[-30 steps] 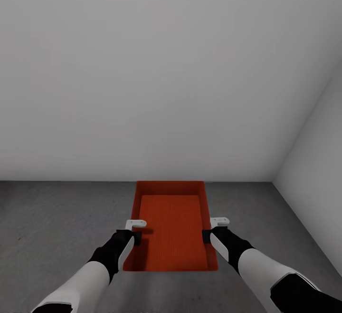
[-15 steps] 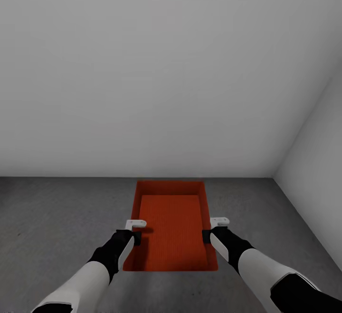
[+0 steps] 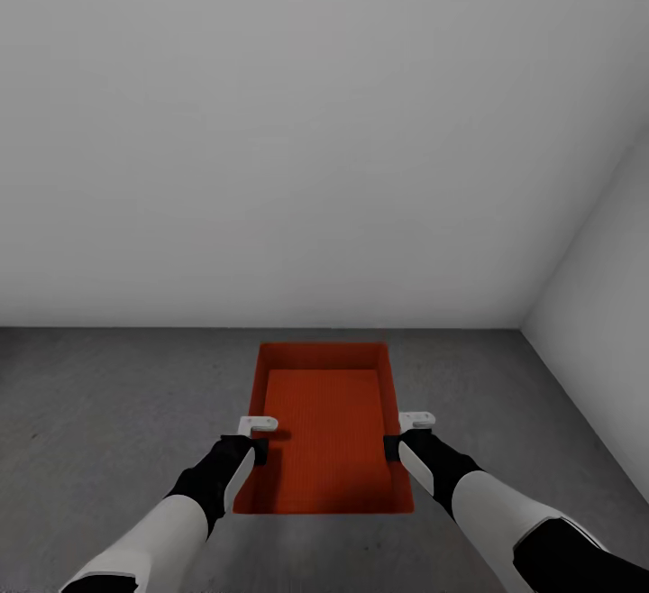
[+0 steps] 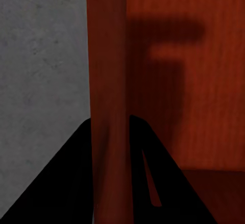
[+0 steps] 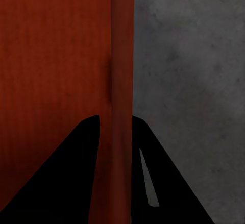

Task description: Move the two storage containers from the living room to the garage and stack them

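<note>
fingers of the left gripper (image 3: 259, 438) and right gripper (image 3: 403, 435) clamp opposite long walls of the matte orange-red rectangular bin (image 3: 326, 431), apparently to carry it level above the dark grey concrete floor (image 3: 108, 413).

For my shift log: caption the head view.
Both hands, left hand and right hand, grip the orange-red container by its long walls above the grey floor.
</note>
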### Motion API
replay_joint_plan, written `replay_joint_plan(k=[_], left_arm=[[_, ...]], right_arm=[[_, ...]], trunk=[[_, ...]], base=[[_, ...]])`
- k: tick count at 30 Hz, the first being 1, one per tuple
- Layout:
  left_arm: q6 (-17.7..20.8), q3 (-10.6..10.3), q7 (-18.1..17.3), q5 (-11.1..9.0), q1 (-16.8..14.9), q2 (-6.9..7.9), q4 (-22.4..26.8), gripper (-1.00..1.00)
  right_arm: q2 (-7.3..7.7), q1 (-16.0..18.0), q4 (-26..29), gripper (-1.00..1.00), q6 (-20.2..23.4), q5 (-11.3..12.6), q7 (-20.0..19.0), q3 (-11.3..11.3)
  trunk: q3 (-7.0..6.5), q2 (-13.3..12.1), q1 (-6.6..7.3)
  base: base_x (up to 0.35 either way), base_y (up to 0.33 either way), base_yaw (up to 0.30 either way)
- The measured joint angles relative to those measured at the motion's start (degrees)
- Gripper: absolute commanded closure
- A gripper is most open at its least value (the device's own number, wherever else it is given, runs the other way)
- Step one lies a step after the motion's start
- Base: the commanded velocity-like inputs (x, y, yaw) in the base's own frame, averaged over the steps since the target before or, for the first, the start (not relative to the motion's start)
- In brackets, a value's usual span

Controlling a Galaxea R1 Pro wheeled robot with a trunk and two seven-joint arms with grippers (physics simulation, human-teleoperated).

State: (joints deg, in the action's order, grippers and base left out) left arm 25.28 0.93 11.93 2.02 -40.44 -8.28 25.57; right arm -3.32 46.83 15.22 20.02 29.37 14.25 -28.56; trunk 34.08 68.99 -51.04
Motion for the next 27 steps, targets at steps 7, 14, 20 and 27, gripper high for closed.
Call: replay_joint_plan(k=[7, 14, 20, 27], left_arm=[[0.0, 0.0, 0.0, 0.0, 0.0, 0.00, 0.0, 1.00], [0.0, 0.0, 0.0, 0.0, 0.0, 0.00, 0.0, 1.00], [0.0, 0.0, 0.0, 0.0, 0.0, 0.00, 0.0, 1.00], [0.0, -0.1, 0.0, -0.1, 0.0, 0.01, 0.0, 1.00]], right_arm=[[0.00, 0.0, 0.0, 1.00, 0.0, 0.0, 0.0, 0.0], [0.00, 0.0, 0.0, 1.00, 0.0, 0.0, 0.0, 0.0], [0.00, 0.0, 0.0, 1.00, 0.0, 0.0, 0.0, 0.0], [0.00, 0.0, 0.0, 1.00, 0.0, 0.0, 0.0, 0.0]], trunk=[[1.91, 2.8, -1.54], [3.82, 5.6, -3.08], [5.46, 8.0, -4.39], [7.37, 10.8, -5.93]], base=[[0.000, 0.000, 0.000], [0.000, 0.000, 0.000], [0.000, 0.000, 0.000], [0.000, 0.000, 0.000]])
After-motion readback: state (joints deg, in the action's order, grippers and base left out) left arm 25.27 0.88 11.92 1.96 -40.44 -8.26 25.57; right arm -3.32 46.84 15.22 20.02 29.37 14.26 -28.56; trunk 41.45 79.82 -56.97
